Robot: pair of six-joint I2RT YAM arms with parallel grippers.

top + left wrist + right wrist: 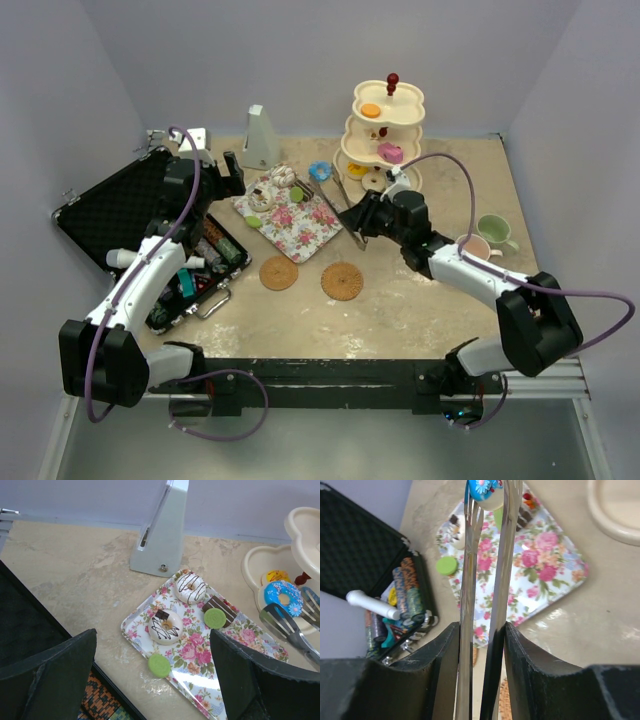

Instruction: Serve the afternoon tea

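Tray [312, 228] between case [108, 208] at left and tiered stand [409, 101] at right, coasters [279, 273] in front.

A beige, mottled tabletop [400, 310] is closed in by plain lilac-grey walls on three sides: a back wall [300, 60], a left wall [50, 120] and a right wall [590, 150]. The light is soft and even, with faint shadows. A black rail [330, 372] runs along the near edge, with a grey surface [330, 450] below it.

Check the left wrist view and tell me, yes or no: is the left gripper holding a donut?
No, the left gripper is open, with nothing between its fingers above the floral tray.
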